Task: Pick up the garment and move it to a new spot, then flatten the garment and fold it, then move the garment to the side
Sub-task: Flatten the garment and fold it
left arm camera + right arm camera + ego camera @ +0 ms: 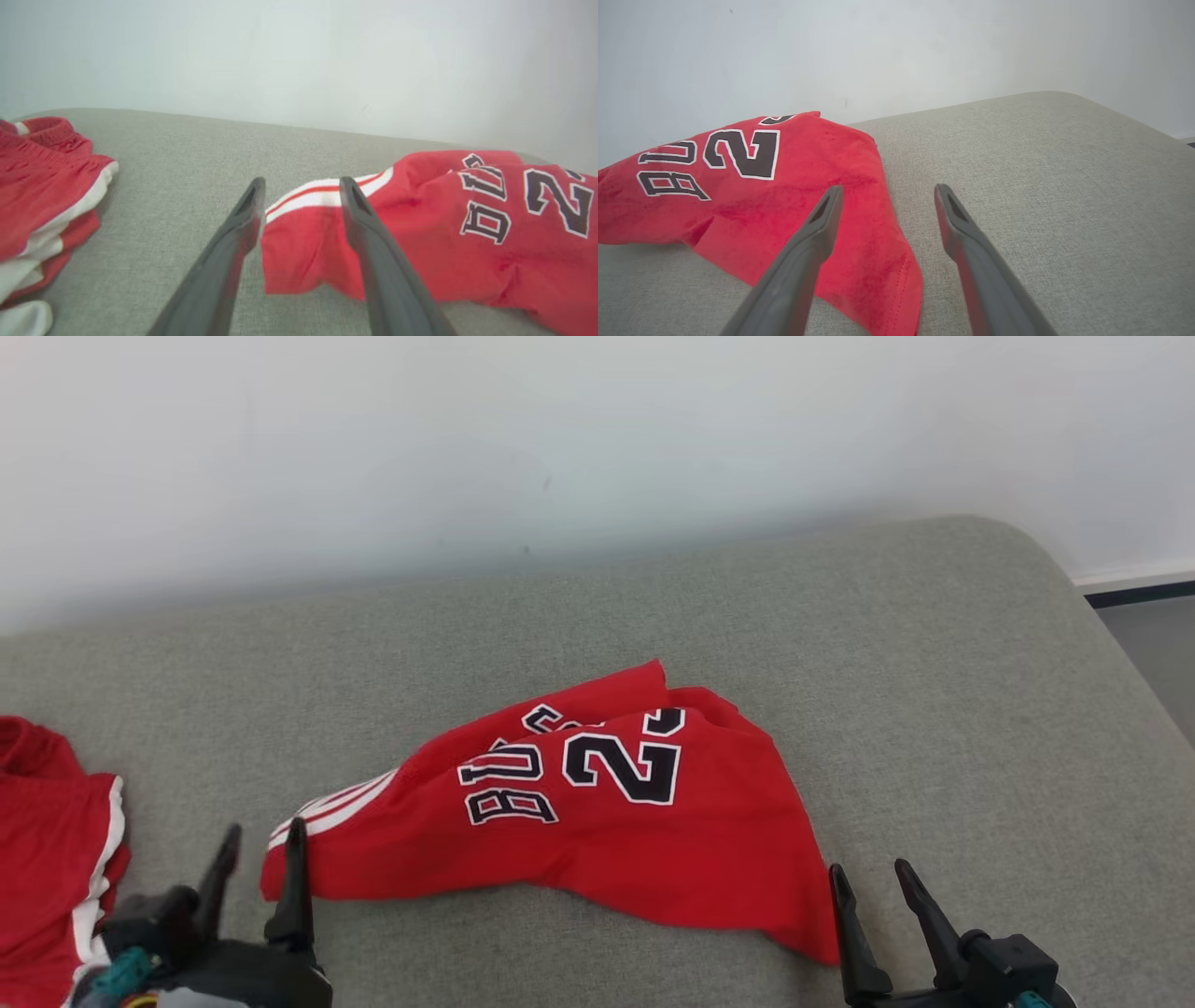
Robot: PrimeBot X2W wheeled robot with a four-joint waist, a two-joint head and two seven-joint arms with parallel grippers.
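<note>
The garment [597,845] is a red jersey with black lettering and a white-striped edge, lying crumpled on the grey cushion [934,709]. My left gripper [264,831] stands open at the jersey's striped left corner, and in the left wrist view that striped corner [308,196] lies between and beyond the gripper's [302,184] spread fingers. My right gripper [870,868] is open beside the jersey's lower right corner. In the right wrist view the right gripper's [888,189] left finger hangs over the red cloth [738,210], its right finger over bare cushion.
Another red garment with white trim [47,859] lies bunched at the cushion's far left [42,186]. A pale wall [597,448] runs behind the cushion. The cushion's rounded right edge drops to the floor [1158,653].
</note>
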